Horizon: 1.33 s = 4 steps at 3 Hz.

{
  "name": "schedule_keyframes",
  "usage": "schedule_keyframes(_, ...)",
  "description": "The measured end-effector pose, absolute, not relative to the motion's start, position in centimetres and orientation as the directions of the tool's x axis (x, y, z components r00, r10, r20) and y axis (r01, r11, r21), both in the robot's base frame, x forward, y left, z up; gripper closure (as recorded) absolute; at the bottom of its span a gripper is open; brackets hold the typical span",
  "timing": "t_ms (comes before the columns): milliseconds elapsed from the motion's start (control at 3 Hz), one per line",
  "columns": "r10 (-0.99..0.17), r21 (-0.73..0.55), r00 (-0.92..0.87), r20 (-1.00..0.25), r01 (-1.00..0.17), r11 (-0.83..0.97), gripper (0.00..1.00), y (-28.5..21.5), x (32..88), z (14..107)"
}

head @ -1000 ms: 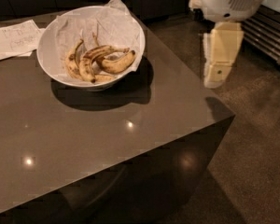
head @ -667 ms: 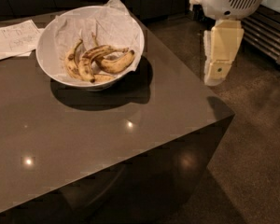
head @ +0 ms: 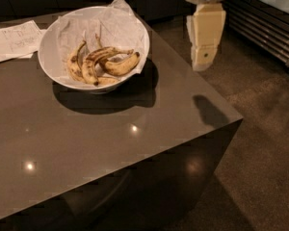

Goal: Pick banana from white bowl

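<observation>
Though writing on the paper sheet [head: 14,40] is illegible, the white bowl [head: 44,57] on the table [head: 111,143] holds the banana [head: 97,57] among others on crinkled paper; the gripper [head: 203,57] hangs well right, open or closed I cannot tell.

One camera only — set high, looking steeply down and across the worktop [head: 111,148] from its near side, close enough that the top fills most of the view. The bowl [head: 44,57] sits upper left and floor [head: 265,143] fills the right. The hand [head: 202,57] hangs at top right — by the worktop's right edge.
</observation>
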State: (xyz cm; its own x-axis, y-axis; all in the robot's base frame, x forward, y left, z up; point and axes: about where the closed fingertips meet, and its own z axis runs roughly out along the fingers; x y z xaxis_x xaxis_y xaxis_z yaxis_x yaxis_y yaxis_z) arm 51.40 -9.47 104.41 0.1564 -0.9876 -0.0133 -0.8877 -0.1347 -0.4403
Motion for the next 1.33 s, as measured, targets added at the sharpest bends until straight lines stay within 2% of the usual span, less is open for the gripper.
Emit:
schedule_keyframes(333, -0.966, -0.452, 0.246, 0.076, -0.855, -0.254, 0.0, -6.2, 53.5, 105.3)
schedule_keyframes(1000, -0.962, -0.498, 0.269, 0.053, -0.827, -0.259, 0.0, -5.4, 54.3, 106.1)
schedule_keyframes(1333, -0.937, -0.526, 0.342, 0.07, -0.785, -0.326, 0.0, -2.9, 56.8, 107.0)
